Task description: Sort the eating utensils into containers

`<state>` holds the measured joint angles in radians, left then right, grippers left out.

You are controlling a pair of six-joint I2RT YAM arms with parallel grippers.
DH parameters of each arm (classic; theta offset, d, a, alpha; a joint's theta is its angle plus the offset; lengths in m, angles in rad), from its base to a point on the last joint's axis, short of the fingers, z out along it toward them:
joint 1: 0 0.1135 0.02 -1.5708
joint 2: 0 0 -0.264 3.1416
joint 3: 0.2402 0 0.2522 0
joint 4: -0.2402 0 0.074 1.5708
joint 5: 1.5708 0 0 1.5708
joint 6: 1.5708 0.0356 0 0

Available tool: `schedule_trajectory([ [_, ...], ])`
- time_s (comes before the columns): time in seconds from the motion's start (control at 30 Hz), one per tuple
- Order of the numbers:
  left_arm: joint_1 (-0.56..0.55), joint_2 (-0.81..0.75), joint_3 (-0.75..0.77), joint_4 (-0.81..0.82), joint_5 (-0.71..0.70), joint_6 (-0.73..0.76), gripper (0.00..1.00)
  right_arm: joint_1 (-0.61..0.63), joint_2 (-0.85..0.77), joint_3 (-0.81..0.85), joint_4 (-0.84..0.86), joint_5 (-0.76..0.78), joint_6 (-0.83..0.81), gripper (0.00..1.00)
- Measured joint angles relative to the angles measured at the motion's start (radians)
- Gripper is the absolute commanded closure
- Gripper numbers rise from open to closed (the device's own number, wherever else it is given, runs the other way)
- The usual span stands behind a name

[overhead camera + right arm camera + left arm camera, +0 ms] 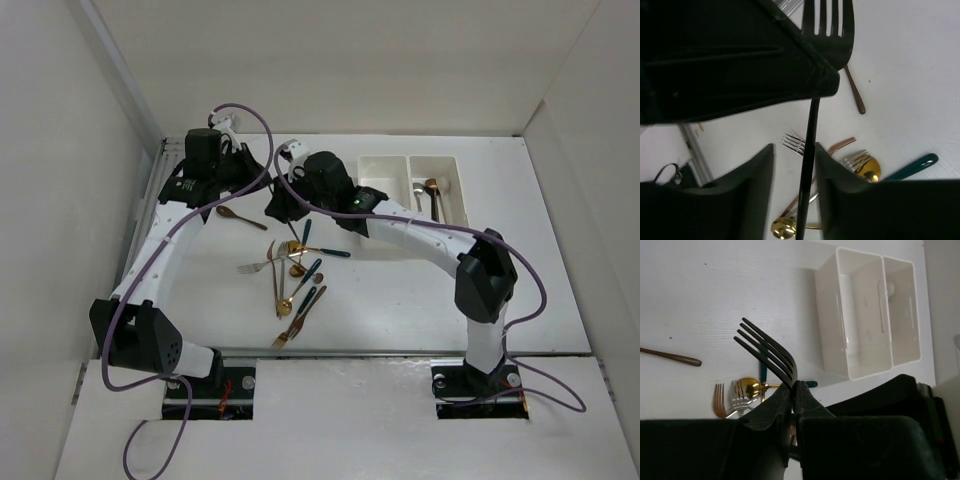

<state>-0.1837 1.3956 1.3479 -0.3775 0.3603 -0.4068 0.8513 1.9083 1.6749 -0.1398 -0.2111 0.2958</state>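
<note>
Black fork (767,352) held above scattered utensils (747,390), white bins (832,325) nearby.

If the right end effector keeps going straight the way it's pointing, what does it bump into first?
Probably the left end effector, straight ahead, shut on the black fork. The fork's handle lies between the fingers of the right end effector. How far apart they are is unclear.

Robotics lab test cell: plain white boards (60,150) on three sides, white table (400,290), left arm (150,260) and right arm (430,238) bolted at its edge, purple cables (243,106) trailing loose.
</note>
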Motion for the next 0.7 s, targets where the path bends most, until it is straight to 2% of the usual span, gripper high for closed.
schedule_trajectory([
  [0.1, 0.001, 0.0, 0.0, -0.001, 0.037, -0.001, 1.0, -0.001, 0.02, 0.004, 0.006, 0.033, 0.023, 1.0],
  [0.13, 0.003, -0.002, 0.0, -0.002, 0.039, 0.0, 1.0, -0.006, 0.023, 0.002, 0.011, 0.043, 0.032, 1.0],
  [0.17, 0.002, -0.001, 0.0, 0.004, 0.039, 0.002, 0.95, -0.007, 0.025, 0.001, 0.019, 0.047, 0.041, 1.0],
  [0.27, -0.005, -0.003, 0.0, 0.019, 0.042, 0.024, 0.52, -0.005, 0.017, -0.013, 0.043, 0.086, 0.048, 1.0],
  [0.3, -0.01, -0.003, 0.0, 0.022, 0.043, 0.035, 0.32, -0.002, 0.012, -0.024, 0.05, 0.104, 0.048, 1.0],
  [0.4, -0.025, -0.004, 0.0, 0.019, 0.022, 0.068, 0.14, -0.006, -0.023, -0.084, 0.059, 0.17, 0.049, 1.0],
  [0.47, -0.033, -0.004, 0.0, 0.014, -0.023, 0.108, 0.08, -0.025, -0.061, -0.137, 0.063, 0.205, 0.049, 1.0],
  [0.53, -0.037, -0.003, 0.0, 0.011, -0.085, 0.156, 0.06, -0.063, -0.107, -0.197, 0.064, 0.233, 0.048, 1.0],
  [0.7, -0.045, -0.003, 0.0, 0.01, -0.236, 0.275, 0.09, -0.242, -0.2, -0.298, 0.054, 0.335, 0.048, 1.0],
])
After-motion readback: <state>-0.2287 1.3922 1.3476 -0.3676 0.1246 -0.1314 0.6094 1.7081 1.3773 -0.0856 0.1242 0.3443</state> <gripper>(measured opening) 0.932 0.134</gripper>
